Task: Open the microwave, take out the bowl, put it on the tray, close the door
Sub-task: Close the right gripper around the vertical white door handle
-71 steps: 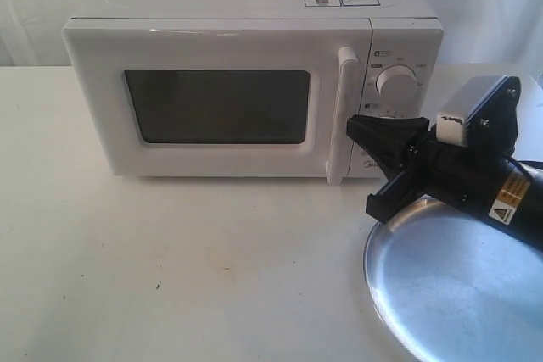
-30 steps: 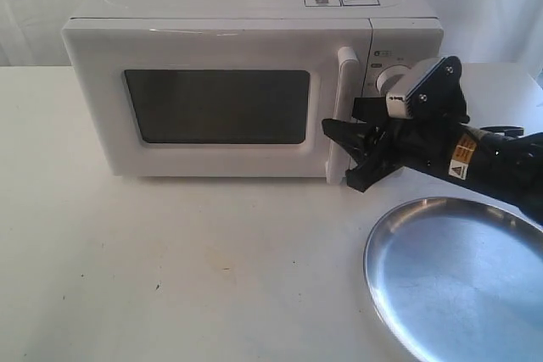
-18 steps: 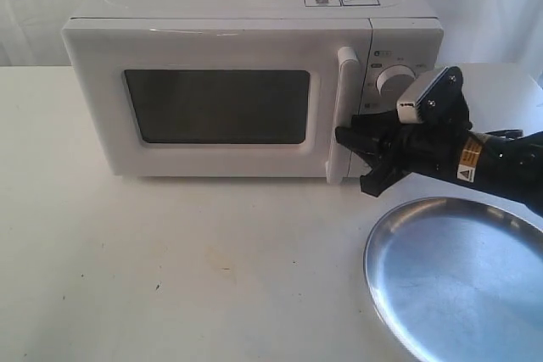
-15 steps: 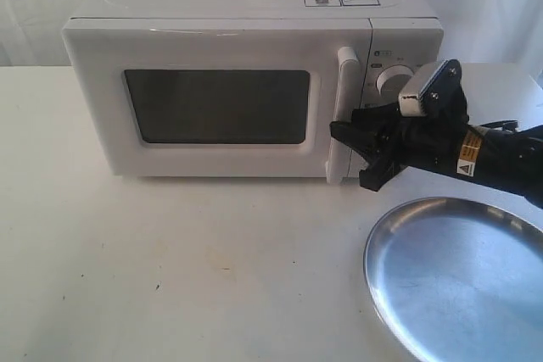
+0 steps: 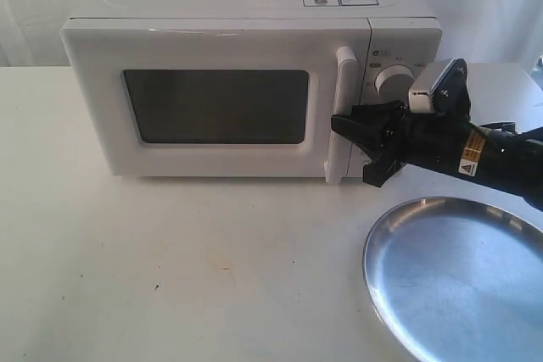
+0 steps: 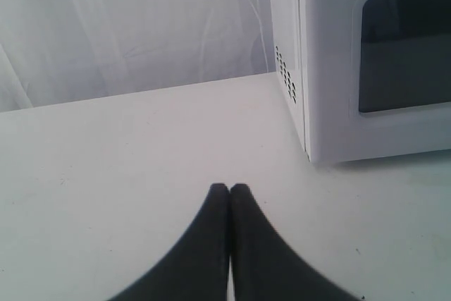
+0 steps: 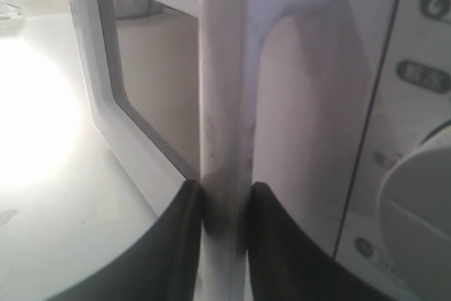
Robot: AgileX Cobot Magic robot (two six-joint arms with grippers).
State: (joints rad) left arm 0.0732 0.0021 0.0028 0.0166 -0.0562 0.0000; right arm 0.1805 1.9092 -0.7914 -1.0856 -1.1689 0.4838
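The white microwave stands at the back of the table with its door shut. My right gripper is at the lower half of the door's vertical bar handle. In the right wrist view the handle runs between the two black fingers, and the gripper is shut on it. The silver tray lies at the front right, with nothing on it. The bowl is hidden; the dark window shows nothing inside. My left gripper is shut on nothing, high over the table beside the microwave's side wall.
A round white knob sits on the control panel just right of the handle, above my right arm. White table stretches in front of the microwave. A white curtain hangs behind.
My right gripper has come down from above the tray, moved left to the door handle, and its fingers are now wider apart, around the bar. The door stays shut.
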